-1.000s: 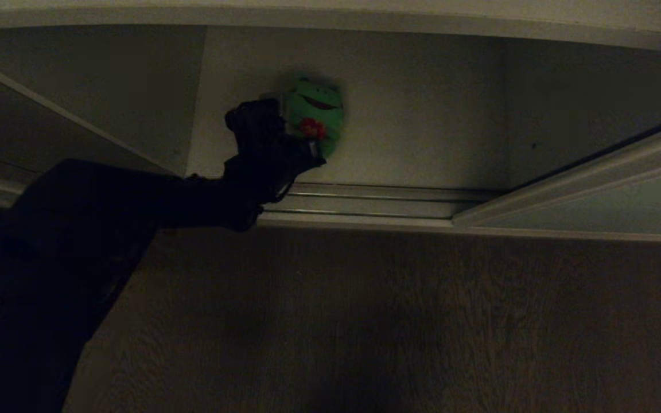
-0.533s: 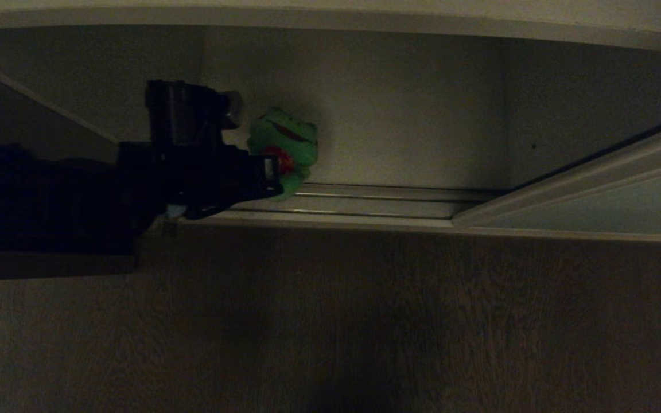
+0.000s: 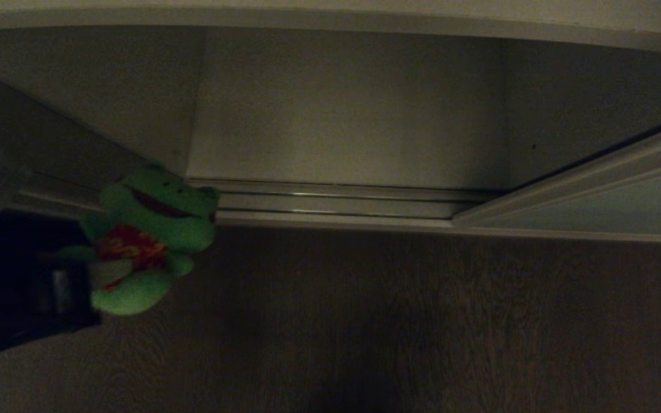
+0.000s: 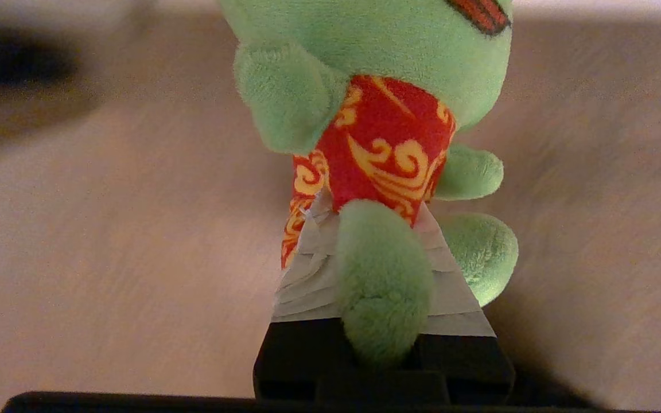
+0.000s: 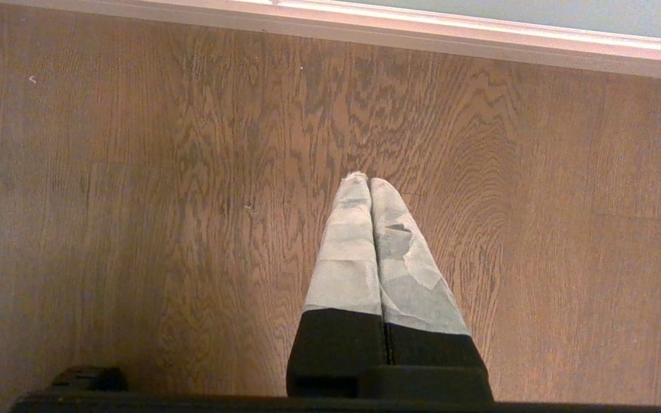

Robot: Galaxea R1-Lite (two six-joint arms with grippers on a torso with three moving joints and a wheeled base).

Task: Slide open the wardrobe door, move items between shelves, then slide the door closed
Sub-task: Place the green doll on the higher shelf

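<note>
Frog pinched in the left end effector

The left end effector (image 4: 365, 229) clamps the green plush frog (image 3: 147, 235) at its red chest, over the wooden floor (image 3: 422, 321), near the floor track (image 3: 336, 201).

Left arm at the left edge of the head view, left hand (image 3: 98, 269) with taped fingers (image 4: 307, 275) clamped on a plush toy, right hand (image 5: 369, 182) pointing forward and slightly down, its fingers pressed together, holding nothing

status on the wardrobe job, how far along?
Done: sliding door stands open, floor track exposed. In hand: left claw shut on the green frog, held over the wood floor outside the wardrobe. Left: set down the frog, close the door. Right claw shut, idle.
</note>
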